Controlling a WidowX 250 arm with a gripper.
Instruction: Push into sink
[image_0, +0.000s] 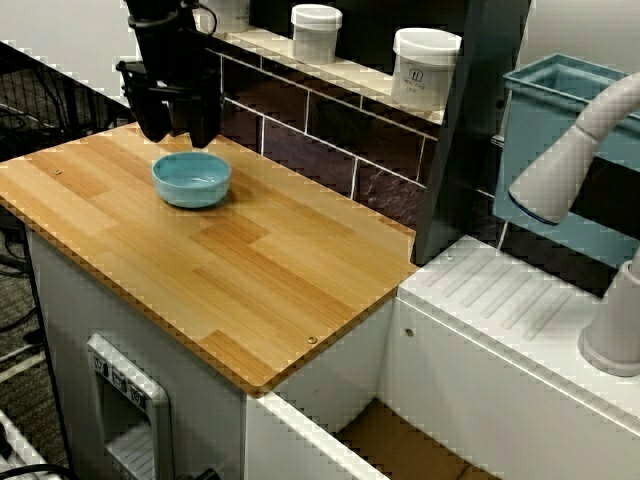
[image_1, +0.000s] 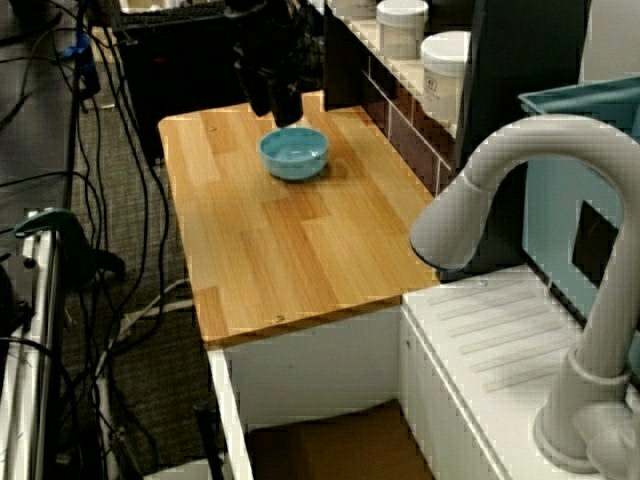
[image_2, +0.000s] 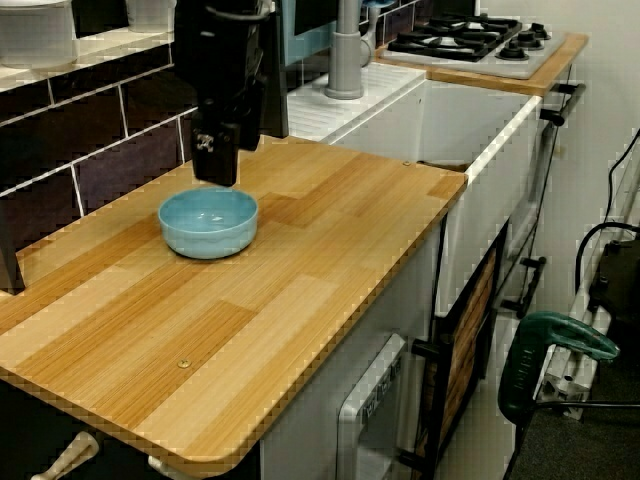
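Now the end effector is seen hanging low over the far end of the wooden bench, right above the bowl. Its fingers are parted, and nothing is held. The bowl is set upright on the bench, apparently empty, well apart from the sink, with the whole length of bare wood between them.

A good push is judged to call for contact low on the bowl's wall, on the side opposite the sink, so that it is slid rather than tipped. The line of travel should be kept straight down the bench towards the end over the basin, and away from the tiled wall on one side and the open front edge on the other. A round bowl is likely to be spun off line if it is struck off centre, so the contact should be centred and the pace held slow and even up to the drop.

Counted: one bowl, one sink, one end effector, one grey tap, one teal bin, and three white jars on the ledge.
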